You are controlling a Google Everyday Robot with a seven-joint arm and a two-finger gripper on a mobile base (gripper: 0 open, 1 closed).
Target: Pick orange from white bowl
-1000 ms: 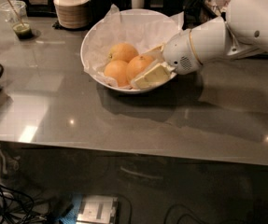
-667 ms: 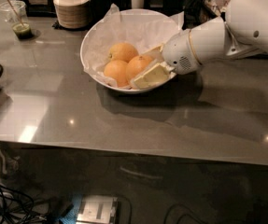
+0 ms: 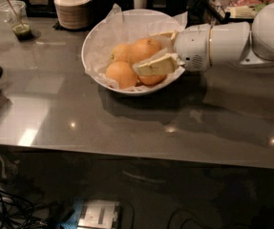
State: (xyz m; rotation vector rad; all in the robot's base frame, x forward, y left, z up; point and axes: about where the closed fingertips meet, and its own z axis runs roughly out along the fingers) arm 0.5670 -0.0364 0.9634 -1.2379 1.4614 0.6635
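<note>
The white bowl (image 3: 94, 42), lined with crinkled white paper, stands on the grey table in the middle of the camera view. It holds several oranges. My gripper (image 3: 161, 50) reaches into the bowl from the right. Its two cream fingers (image 3: 158, 66) are shut on one orange (image 3: 145, 49), which sits a little higher than the others. Two more oranges (image 3: 121, 74) lie at the bowl's left side. Another orange (image 3: 152, 79) shows just below the near finger.
A stack of small beige bowls (image 3: 72, 6) stands behind the white bowl at the back left. A plastic cup with green liquid (image 3: 17, 19) is at the far left. Dark containers and clutter line the back edge. My white arm (image 3: 232, 42) spans the right side.
The gripped orange has risen a little in the bowl between the fingers. Another orange now shows underneath it. The bowl has stayed in place.
</note>
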